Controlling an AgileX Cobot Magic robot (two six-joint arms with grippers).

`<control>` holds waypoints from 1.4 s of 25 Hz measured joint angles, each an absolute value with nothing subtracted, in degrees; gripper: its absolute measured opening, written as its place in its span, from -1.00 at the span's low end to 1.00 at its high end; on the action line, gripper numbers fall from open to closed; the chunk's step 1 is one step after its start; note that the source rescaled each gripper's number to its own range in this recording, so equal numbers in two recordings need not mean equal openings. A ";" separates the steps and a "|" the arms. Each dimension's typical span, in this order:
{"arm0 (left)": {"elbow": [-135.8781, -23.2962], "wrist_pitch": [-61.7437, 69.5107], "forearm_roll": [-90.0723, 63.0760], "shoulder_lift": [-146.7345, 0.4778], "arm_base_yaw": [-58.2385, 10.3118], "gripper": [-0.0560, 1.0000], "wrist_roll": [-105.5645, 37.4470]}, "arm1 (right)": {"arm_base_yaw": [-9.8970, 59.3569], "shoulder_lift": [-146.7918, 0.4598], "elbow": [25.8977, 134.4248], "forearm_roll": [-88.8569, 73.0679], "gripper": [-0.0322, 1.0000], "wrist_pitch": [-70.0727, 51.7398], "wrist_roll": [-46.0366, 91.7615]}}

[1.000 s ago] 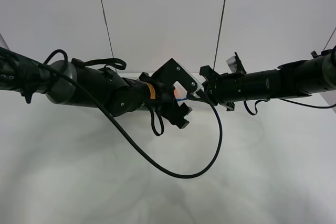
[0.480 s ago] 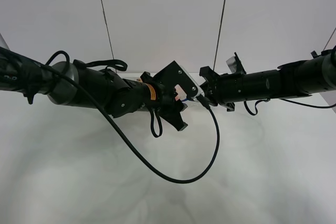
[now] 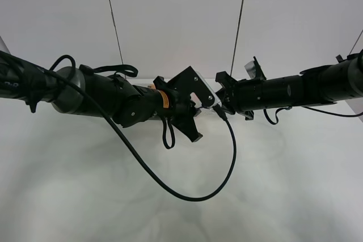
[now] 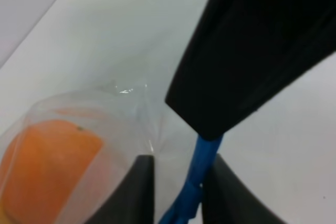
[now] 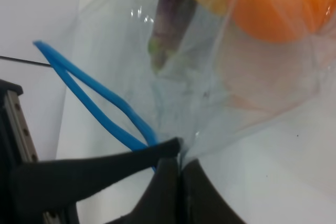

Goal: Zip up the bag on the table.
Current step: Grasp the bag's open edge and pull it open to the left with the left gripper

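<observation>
Bag mostly hidden behind arms in ext view; orange cropped.

— What do the arms look like?
— Both are black. The left arm is a chain of fat, rounded tubes with a slight gloss. The right arm is a slimmer cylinder with ribbed rings.
— Any colour?
— Only an orange ring near the left wrist. Beside it is a flat, angular black plate with small silver screws.
— Cables?
— A long black cable loops wide under the left arm, and a short cable curls under the right one.
— And up close?
— The fingers are smooth matte black with rounded edges. The right wrist view shows a grey metal rail with small screws.
</observation>
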State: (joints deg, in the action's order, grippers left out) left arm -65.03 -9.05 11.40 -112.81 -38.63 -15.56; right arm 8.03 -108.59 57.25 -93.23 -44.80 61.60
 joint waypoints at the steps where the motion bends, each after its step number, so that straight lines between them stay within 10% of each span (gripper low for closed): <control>1: -65.03 -8.92 11.40 -112.81 -38.63 -0.57 -16.36 | 8.03 -108.59 57.25 -93.29 -0.93 -44.80 61.60; 6: -65.03 -8.44 11.45 -112.81 -38.63 -0.88 -18.19 | 8.03 -108.59 57.25 -93.33 -0.93 -44.80 61.60; 35: -65.32 -3.97 11.49 -112.81 -32.76 -0.89 -22.95 | 8.37 -108.59 57.48 -92.79 -0.93 -42.99 61.60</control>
State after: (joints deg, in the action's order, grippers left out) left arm -65.32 -3.97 11.49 -112.81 -32.76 -22.95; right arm 8.37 -108.59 57.48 -92.79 -42.99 61.60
